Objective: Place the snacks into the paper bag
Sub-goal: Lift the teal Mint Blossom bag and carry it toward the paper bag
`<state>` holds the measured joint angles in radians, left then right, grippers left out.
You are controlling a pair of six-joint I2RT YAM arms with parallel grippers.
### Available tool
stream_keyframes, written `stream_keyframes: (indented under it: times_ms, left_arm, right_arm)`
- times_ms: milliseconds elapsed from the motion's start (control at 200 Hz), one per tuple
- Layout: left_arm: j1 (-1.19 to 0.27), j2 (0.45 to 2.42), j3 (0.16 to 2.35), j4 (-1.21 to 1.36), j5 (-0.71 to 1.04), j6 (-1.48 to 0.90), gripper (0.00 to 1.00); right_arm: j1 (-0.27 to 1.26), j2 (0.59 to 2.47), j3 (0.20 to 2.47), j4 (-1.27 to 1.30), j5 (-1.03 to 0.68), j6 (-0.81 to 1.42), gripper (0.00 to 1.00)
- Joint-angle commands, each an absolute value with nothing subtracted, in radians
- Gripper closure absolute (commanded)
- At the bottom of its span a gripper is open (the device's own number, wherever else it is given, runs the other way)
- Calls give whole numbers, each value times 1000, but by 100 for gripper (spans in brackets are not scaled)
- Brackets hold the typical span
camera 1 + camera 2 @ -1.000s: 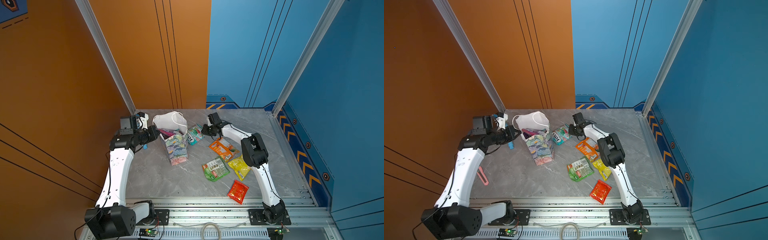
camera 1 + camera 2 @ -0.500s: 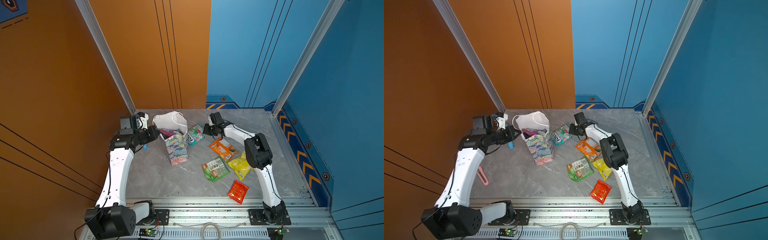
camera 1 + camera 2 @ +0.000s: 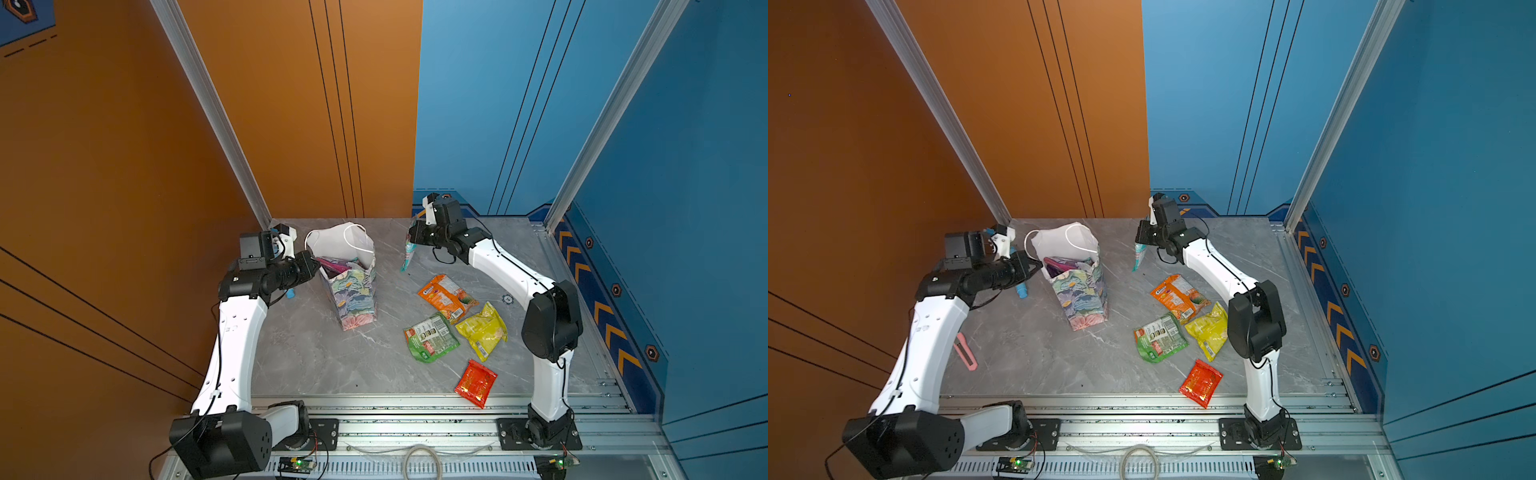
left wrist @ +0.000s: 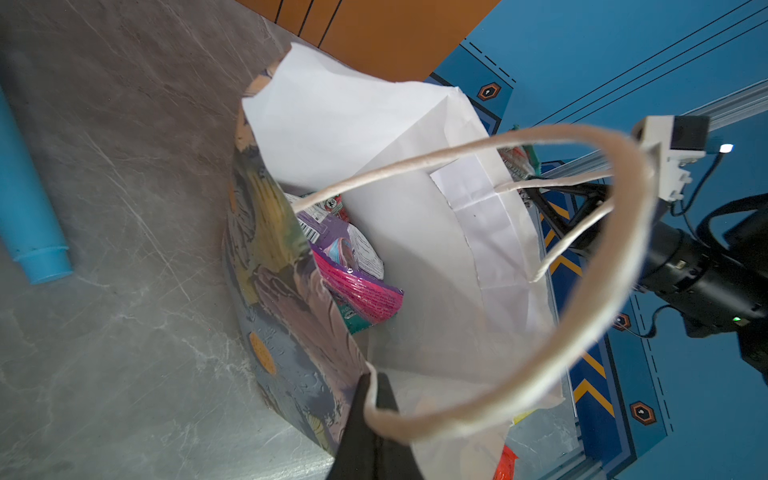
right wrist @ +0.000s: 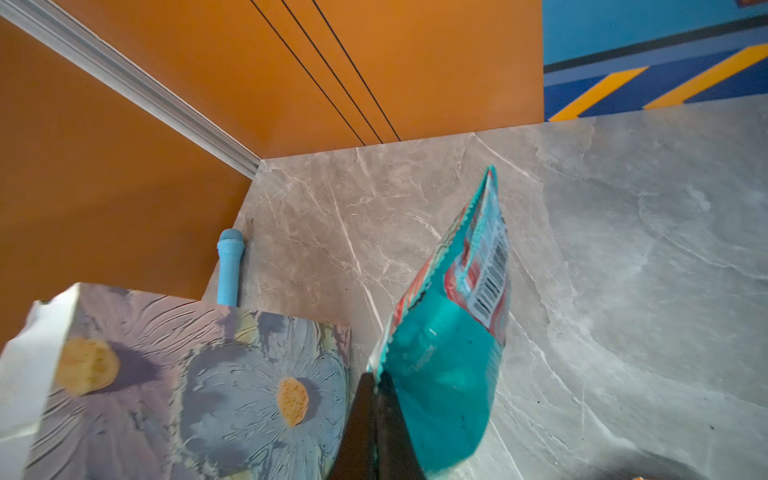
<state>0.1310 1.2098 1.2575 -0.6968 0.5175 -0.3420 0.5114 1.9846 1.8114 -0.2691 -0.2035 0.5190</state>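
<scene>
Teal packet (image 5: 449, 353) hangs from the right gripper (image 5: 376, 386), whose jaws are pressed together on its crimped top edge. A barcode and fine print show on its back, but no word is legible. In both top views it dangles just right of the paper bag (image 3: 353, 291), apart from it, with its low tip close to the grey table (image 3: 311, 353); whether the tip touches cannot be told.

The left gripper (image 4: 370, 384) is clamped on the bag's near rim, where a white cord handle (image 4: 457, 153) is anchored. The bag stands upright and open. A purple packet (image 4: 345, 266) inside it shows a barcode and small text too blurred to read.

On the table right of the bag lie an orange packet (image 3: 446, 297) with a white oval logo, a green packet (image 3: 430, 338) with a red label strip, a yellow packet (image 3: 484, 330) and a red packet (image 3: 476, 382). Their lettering is too small to read. A light-blue stick (image 5: 230, 266) lies on the table on the bag's left side.
</scene>
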Motion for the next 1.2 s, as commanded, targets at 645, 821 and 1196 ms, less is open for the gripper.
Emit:
stream_keyframes:
  times_ms: [645,821,1196]
  left_arm:
    - [135,1196,1258,-678,566,-334,100]
    - [135,1196,1257,-674,577,-342,100]
    - [136,1196,1256,-672,579,-337,100]
  right_arm:
    - [602,1977,2168,-297,-115,420,100]
    - [617,2021,2278,-324,-110,414,100]
    - [658,2126,2476,-305,-112,417,100]
